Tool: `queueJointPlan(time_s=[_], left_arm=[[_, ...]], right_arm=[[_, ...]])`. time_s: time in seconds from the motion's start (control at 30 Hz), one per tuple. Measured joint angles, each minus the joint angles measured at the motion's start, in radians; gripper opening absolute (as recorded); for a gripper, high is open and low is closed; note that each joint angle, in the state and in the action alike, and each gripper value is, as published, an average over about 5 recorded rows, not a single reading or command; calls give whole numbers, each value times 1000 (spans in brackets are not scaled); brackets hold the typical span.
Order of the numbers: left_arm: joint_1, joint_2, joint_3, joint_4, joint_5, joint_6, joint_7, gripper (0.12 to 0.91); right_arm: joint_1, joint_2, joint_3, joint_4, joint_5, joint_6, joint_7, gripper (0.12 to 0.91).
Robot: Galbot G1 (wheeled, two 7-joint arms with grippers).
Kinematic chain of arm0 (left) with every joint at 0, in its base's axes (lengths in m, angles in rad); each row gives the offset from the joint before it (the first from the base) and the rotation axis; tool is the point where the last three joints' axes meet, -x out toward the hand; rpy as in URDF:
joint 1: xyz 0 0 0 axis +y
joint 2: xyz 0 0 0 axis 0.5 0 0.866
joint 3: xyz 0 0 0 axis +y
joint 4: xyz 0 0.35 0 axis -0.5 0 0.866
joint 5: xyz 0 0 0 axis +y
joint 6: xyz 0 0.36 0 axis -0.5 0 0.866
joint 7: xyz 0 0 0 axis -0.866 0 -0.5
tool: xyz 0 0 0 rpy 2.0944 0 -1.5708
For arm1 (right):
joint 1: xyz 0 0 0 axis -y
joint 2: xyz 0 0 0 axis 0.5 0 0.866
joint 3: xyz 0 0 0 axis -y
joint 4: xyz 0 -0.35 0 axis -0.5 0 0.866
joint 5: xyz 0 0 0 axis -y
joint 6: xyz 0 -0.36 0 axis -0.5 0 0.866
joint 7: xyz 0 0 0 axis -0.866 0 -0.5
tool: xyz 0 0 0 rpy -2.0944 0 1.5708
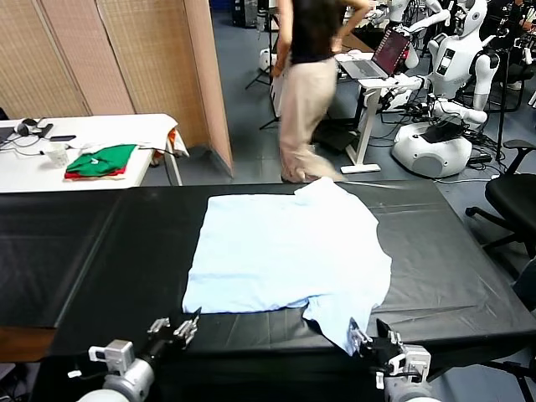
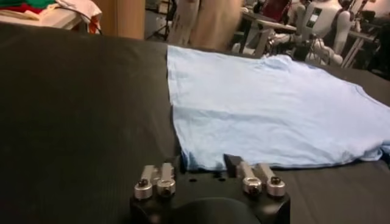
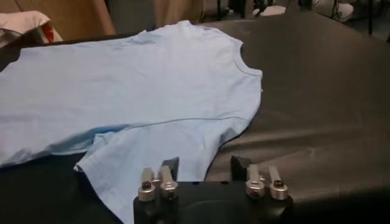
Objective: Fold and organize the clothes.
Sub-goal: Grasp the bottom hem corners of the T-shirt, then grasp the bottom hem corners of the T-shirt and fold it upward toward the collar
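Note:
The pale light-blue T-shirt [image 1: 289, 251] lies spread flat on the black table [image 1: 100, 251], neck to the right and one sleeve reaching the near edge. My left gripper [image 1: 177, 327] is low at the near edge, just short of the shirt's near left corner. In the left wrist view the left gripper [image 2: 203, 165] is open, with the hem of the T-shirt [image 2: 262, 103] just ahead of the gap. My right gripper [image 1: 373, 337] sits beside the near sleeve. In the right wrist view the right gripper [image 3: 204, 165] is closing, with the sleeve edge of the T-shirt [image 3: 134, 91] between its fingers.
Folded green and red garments [image 1: 100, 161] lie on a white side table [image 1: 92, 134] at the far left. A person [image 1: 306, 84] walks beyond the table's far edge. An office chair [image 1: 515, 197] and parked robots [image 1: 444, 100] stand at the right.

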Motion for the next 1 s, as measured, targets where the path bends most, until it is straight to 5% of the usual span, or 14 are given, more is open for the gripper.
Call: queueJointPlan(time_s=[0.7,1.0], left_arm=[[240,-9,-135,-154,27,-49,-49,155],[227,-45,-117,-156,46,-145,-38,155]], right_arm=[[-158,-17,9,168,-37,-8,8,141],[-68,-34,31,133,-37,88,-53,141]])
